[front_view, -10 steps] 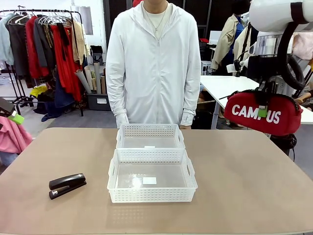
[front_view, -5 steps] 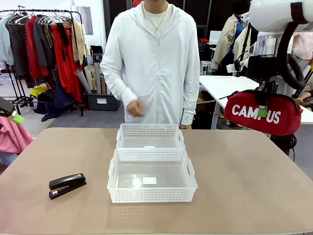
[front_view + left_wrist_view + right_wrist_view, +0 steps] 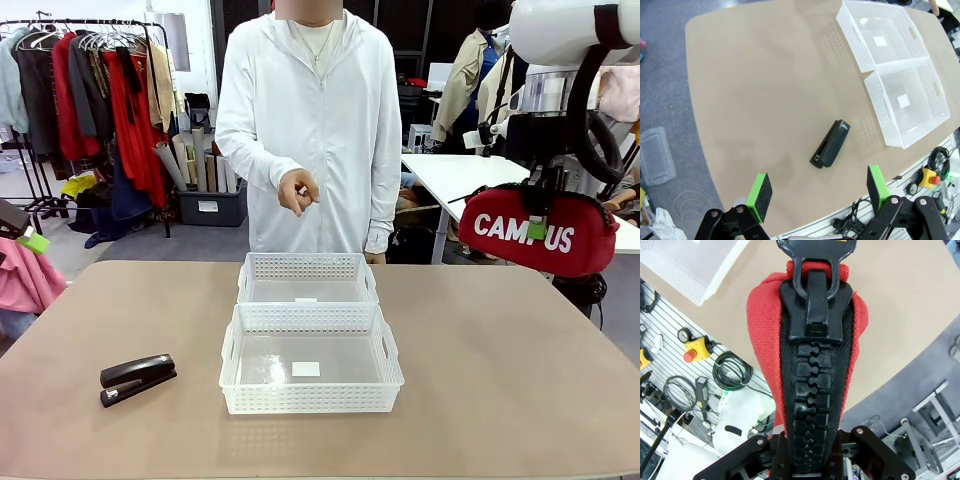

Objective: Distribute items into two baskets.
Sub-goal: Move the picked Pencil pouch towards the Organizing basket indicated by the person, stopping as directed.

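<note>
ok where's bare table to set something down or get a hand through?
Biggest bare table: right of the near basket and far basket, out to the edge. Also bare: the strip between stapler and near basket, and the far-left corner beyond the stapler. Crowded: centre, where the two baskets sit close together.

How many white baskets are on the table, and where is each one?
2. The near basket sits mid-table on the robot's side. The far basket stands directly behind it, toward the person. No other seems hidden.
</note>
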Controlling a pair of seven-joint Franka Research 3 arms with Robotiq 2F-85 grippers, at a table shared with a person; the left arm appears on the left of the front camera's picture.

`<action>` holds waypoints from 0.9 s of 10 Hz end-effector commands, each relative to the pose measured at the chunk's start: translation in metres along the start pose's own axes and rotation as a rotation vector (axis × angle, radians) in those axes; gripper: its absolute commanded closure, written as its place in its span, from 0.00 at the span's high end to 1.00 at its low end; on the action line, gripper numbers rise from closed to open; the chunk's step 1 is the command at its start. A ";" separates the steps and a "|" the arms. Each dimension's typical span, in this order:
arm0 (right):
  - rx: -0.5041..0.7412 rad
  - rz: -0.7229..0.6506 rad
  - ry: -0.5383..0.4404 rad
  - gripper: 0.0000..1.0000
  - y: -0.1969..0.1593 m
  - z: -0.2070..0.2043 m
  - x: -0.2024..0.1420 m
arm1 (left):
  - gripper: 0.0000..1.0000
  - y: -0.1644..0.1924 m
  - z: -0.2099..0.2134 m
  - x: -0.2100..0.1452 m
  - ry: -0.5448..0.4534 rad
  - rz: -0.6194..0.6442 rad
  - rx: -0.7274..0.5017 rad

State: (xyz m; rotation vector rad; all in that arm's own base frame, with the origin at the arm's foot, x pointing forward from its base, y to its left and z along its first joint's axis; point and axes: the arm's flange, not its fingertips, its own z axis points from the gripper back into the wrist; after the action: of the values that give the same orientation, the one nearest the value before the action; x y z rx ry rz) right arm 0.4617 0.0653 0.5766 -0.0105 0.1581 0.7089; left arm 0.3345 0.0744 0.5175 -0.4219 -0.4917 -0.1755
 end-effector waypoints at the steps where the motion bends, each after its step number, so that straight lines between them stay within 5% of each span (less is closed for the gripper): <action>1: -0.009 -0.022 -0.004 0.00 0.001 0.002 0.001 | 0.98 0.000 0.000 -0.001 -0.004 0.001 -0.010; 9: -0.009 -0.022 -0.004 0.00 0.001 0.002 0.001 | 0.98 0.000 0.000 -0.001 -0.004 0.001 -0.010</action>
State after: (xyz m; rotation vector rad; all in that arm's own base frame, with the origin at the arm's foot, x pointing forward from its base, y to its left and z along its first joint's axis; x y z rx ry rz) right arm 0.4617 0.0653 0.5766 -0.0105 0.1581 0.7086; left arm 0.3345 0.0744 0.5175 -0.4219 -0.4917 -0.1755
